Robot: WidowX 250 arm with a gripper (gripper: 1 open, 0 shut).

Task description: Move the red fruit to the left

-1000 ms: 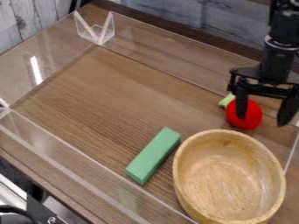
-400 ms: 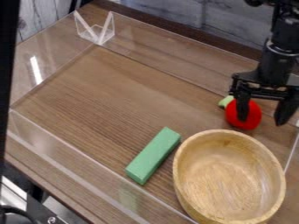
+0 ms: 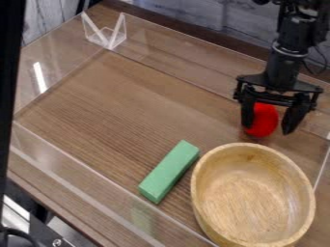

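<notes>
One thing has changed: your hand (image 3: 273,108) has slid left since the last pictures, and now its two fingers are on both sides of the red fruit (image 3: 261,120), at the right of the frame. The fingers look spread wide. I can't tell if they touch the fruit, so don't count on a hold. You may need to close up before you go left. The big bowl (image 3: 206,207) sits just below the fruit, so keep off its rim. The green block (image 3: 169,172) is lower down. The brown counter (image 3: 116,111) has lots of room to the left.
</notes>
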